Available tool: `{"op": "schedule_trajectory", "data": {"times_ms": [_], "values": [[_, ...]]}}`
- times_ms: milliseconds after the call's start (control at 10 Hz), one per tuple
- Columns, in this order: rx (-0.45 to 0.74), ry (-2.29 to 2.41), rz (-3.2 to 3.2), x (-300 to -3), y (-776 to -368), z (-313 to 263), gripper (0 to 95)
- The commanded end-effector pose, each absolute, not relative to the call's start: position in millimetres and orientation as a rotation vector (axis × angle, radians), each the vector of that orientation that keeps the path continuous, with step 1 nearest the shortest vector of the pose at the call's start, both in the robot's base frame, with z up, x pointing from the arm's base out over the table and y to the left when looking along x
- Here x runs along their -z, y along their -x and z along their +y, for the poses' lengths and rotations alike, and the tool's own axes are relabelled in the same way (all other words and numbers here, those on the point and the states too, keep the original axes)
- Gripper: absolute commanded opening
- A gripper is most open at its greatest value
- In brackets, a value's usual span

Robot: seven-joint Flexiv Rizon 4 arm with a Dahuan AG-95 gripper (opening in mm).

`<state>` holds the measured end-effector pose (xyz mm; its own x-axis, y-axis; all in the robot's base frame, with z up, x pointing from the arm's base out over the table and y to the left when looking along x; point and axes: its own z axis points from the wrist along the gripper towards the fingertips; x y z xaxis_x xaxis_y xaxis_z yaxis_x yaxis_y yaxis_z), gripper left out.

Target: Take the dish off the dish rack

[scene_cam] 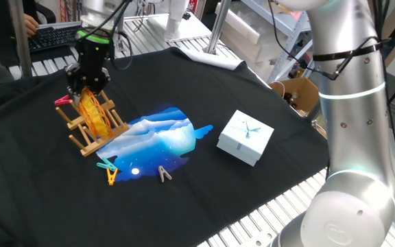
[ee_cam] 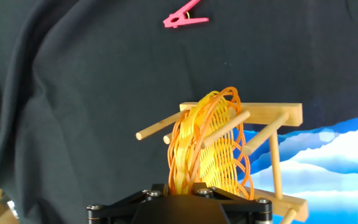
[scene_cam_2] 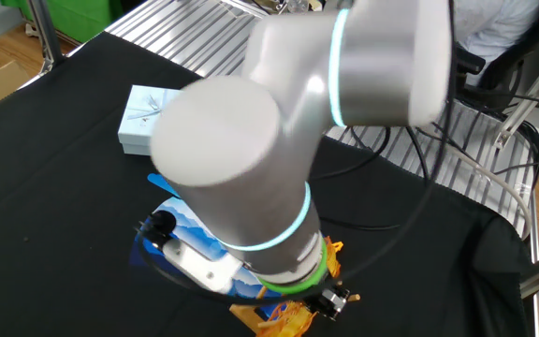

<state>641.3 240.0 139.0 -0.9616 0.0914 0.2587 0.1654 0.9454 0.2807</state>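
The yellow-orange woven dish (scene_cam: 92, 116) stands on edge between the pegs of the light-wood dish rack (scene_cam: 107, 136) at the left of the black cloth. My gripper (scene_cam: 86, 88) is right above it, at its top rim. In the hand view the dish (ee_cam: 210, 143) fills the middle, between the rack's pegs (ee_cam: 278, 115). Its near rim runs in between the two black jaws of my gripper (ee_cam: 182, 186), which sit tight on both sides of it. The dish still rests in the rack. In the other fixed view the arm hides all but an orange bit of the dish (scene_cam_2: 288, 323).
A blue-and-white mat (scene_cam: 160, 140) lies right of the rack. A pale blue box (scene_cam: 245, 137) stands further right. A pink clothes peg (scene_cam: 62, 101) lies behind the rack. Yellow and teal pegs (scene_cam: 108, 171) and a beige peg (scene_cam: 164, 174) lie in front. The arm's base (scene_cam: 348, 137) is at the right.
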Motion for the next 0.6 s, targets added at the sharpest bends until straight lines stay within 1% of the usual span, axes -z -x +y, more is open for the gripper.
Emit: {"op": "schedule_trajectory", "data": {"times_ms": [100, 200, 600], "values": [[0.445, 0.198, -2.852, -140.8, -641.7, 240.9, 0.0], [0.490, 0.230, -2.837, -140.9, -641.7, 240.9, 0.0], [0.569, 0.286, -2.805, -144.5, -640.6, 239.3, 0.0]]}}
